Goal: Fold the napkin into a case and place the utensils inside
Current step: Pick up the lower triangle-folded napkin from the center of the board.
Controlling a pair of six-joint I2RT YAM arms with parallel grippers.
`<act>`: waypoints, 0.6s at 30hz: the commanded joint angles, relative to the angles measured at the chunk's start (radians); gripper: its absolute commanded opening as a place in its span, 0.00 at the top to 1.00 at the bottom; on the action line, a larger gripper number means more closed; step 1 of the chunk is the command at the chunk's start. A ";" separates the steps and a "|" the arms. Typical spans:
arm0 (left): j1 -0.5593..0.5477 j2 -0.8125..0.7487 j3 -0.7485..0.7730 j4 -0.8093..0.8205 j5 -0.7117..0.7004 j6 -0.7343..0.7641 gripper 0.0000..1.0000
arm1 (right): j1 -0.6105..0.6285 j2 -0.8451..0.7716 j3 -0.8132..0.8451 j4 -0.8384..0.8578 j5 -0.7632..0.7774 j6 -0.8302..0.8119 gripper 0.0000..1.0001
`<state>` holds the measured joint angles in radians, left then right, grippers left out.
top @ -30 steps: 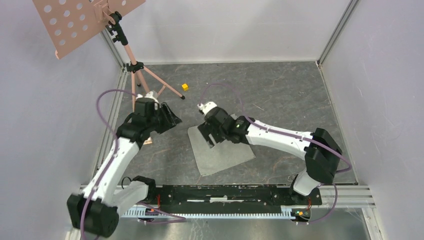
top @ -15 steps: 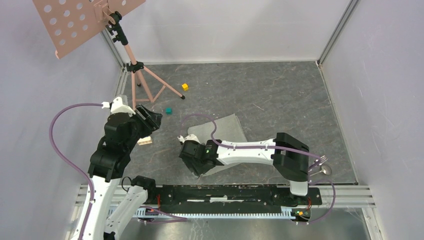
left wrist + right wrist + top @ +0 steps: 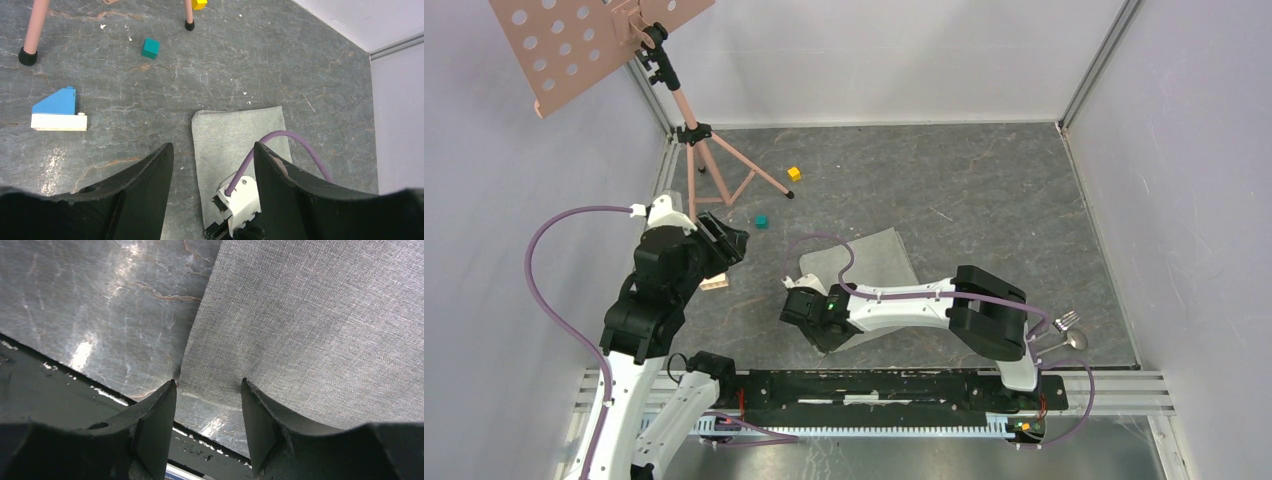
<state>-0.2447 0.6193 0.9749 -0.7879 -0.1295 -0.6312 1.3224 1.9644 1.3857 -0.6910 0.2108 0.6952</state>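
The worktop (image 3: 984,190) is a dark grey, marbled surface. Lying on it:
- the napkin (image 3: 874,262), flat, near centre
- yellow cube (image 3: 794,173) and teal cube (image 3: 762,221), far left
- blue-and-white block (image 3: 59,110), left of the napkin
- the utensils (image 3: 1069,330), near right edge
- tripod stand (image 3: 714,165), far left corner

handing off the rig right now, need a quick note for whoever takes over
left gripper: open, empty, held above the table left of the napkin.
right gripper: open, low at the napkin's near-left corner, fingers either side of its edge, not shut on it.
napkin lies flat, folded over once. utensils lie near the table's near-right corner.
done: first fold of the napkin. left: finish folding the case, put the utensils inside.
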 commanded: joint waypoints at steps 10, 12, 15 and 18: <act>-0.005 0.019 0.007 -0.004 0.001 0.046 0.33 | 0.007 -0.026 -0.140 0.105 0.087 0.030 0.79; -0.005 0.032 -0.002 0.000 0.016 0.047 0.33 | 0.004 -0.061 -0.170 0.154 0.093 0.014 0.90; -0.005 0.073 -0.025 0.015 0.072 0.052 0.27 | -0.001 -0.143 -0.229 0.263 0.079 -0.024 0.99; -0.005 0.173 -0.052 0.022 0.183 0.043 0.22 | -0.029 -0.266 -0.333 0.423 0.024 -0.039 0.99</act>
<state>-0.2447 0.6842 0.9607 -0.7895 -0.0830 -0.6205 1.3182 1.8400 1.1553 -0.4656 0.2764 0.6819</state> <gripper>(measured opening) 0.748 0.034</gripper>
